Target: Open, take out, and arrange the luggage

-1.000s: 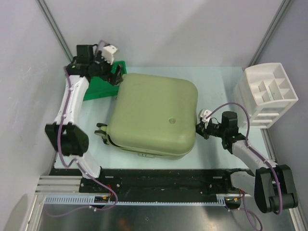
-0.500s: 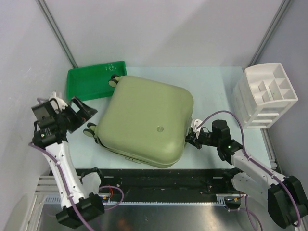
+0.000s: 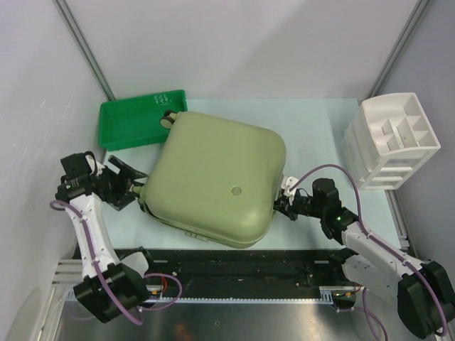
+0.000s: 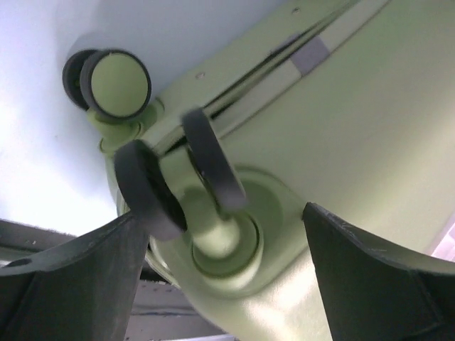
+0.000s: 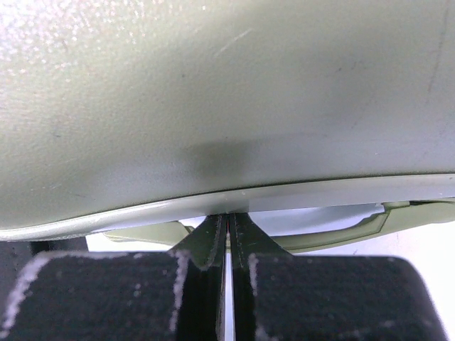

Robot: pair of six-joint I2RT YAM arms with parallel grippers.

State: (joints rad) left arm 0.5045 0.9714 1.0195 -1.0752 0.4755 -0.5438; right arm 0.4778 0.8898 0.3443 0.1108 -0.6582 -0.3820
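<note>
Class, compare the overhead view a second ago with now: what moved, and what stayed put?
The luggage turned slightly and slid left; the right gripper, shut at its right edge, followed. The left gripper swung from the far corner over the green tray back to the near-left wheel, jaws open either side. Tray and white organizer stayed put.

left gripper [image 3: 130, 183] at 9 o'clock, jaws wide apart, pointing toward 3, right gripper [image 3: 279, 207] at 4 o'clock, jaws pressed together
</note>
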